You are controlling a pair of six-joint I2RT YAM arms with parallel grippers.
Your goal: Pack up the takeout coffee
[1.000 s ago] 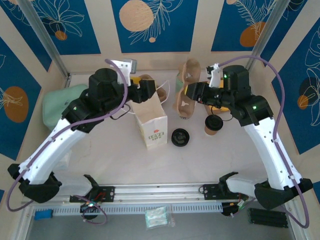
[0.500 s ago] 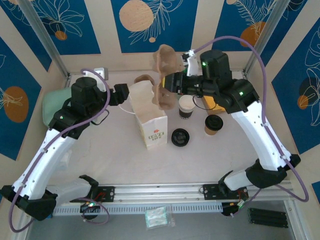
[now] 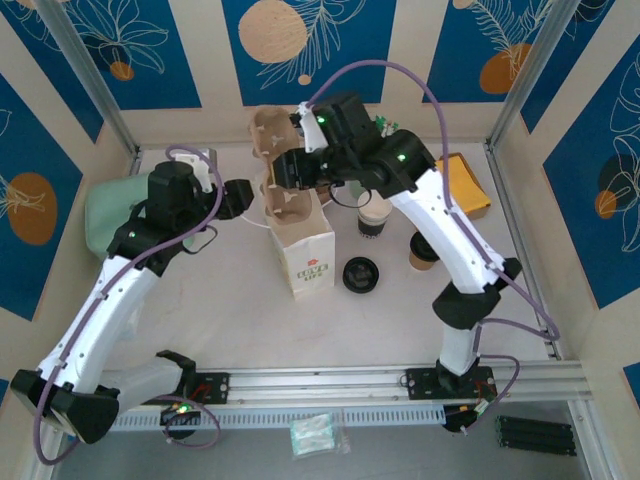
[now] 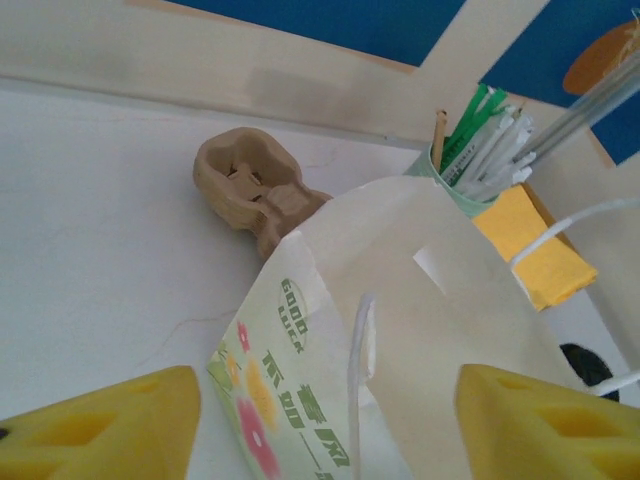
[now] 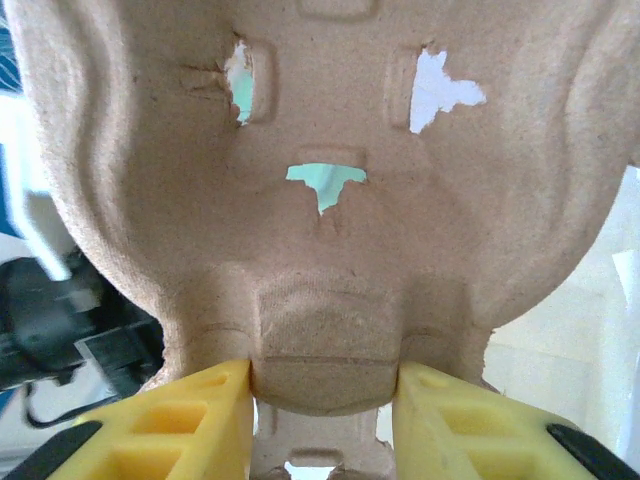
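The right arm's fingers point(image 5: 190, 430) are clamped on the narrow middle of a brown pulp cup carrier point(image 3: 287, 200), holding it upright with its lower end at the open top of the white paper bag point(image 3: 305, 255). The left arm's fingers point(image 4: 110, 430) stand wide apart at the bag's left edge, gripping nothing. The takeout coffee point(image 3: 372, 215) stands upright on the table point(image 3: 220, 310), just to the right of the bag and clear of both arms. A round black lid point(image 3: 360, 273) lies in front of it, and a brown cup point(image 3: 425, 250) with a dark top stands further right.
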